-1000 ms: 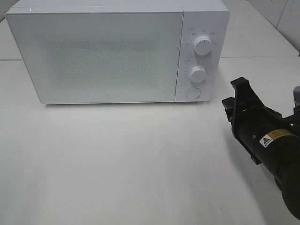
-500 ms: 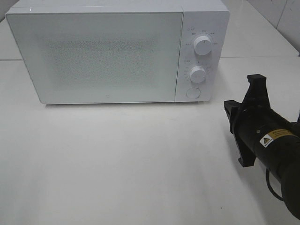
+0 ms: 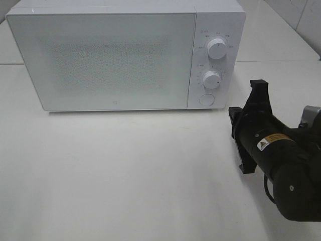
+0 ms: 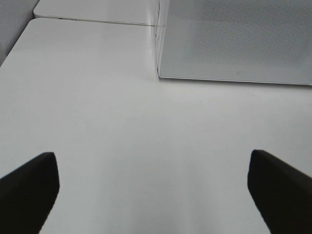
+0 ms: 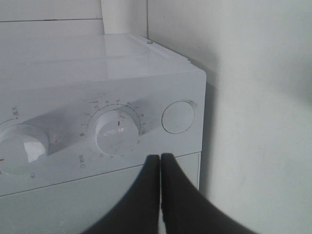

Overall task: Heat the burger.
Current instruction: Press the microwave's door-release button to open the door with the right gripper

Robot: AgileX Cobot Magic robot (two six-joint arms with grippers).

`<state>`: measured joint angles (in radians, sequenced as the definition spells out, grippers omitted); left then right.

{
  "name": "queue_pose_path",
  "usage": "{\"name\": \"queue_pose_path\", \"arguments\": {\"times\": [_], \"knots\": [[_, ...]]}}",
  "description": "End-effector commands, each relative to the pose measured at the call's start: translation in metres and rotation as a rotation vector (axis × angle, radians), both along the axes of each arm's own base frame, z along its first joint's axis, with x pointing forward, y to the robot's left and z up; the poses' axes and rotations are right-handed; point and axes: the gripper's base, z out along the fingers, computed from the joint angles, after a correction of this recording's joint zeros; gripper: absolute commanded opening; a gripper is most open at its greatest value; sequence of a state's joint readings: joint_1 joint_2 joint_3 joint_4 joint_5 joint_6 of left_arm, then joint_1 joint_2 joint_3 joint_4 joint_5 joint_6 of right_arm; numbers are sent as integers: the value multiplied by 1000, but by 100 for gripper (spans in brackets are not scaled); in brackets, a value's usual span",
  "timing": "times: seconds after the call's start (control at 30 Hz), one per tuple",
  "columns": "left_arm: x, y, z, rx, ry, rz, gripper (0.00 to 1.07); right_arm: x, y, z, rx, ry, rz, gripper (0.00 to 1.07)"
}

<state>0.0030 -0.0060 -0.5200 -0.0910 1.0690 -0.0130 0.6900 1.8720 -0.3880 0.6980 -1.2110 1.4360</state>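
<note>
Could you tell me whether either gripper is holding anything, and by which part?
Nothing is held. The right gripper is shut empty, facing the microwave; the left gripper is open over the table.

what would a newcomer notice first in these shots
The big white microwave on the table, door closed, fills the upper left of the high view. Next comes the black right gripper at the right, jaws shut, pointing toward the microwave's round button. No burger is in view.

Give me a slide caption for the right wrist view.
Shut right gripper aimed at a dial and round button on the microwave.
</note>
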Motion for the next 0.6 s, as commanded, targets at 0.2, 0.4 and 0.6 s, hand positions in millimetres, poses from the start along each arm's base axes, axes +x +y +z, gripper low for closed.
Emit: {"name": "queue_pose_path", "arguments": {"times": [0.2, 0.4, 0.6], "knots": [[-2, 0, -1, 3, -12, 0, 98, 12, 12, -5, 13, 27, 9, 0], [-2, 0, -1, 3, -12, 0, 98, 18, 17, -10, 8, 45, 17, 0], [-2, 0, -1, 3, -11, 0, 98, 27, 24, -11, -11, 115, 41, 0]]}}
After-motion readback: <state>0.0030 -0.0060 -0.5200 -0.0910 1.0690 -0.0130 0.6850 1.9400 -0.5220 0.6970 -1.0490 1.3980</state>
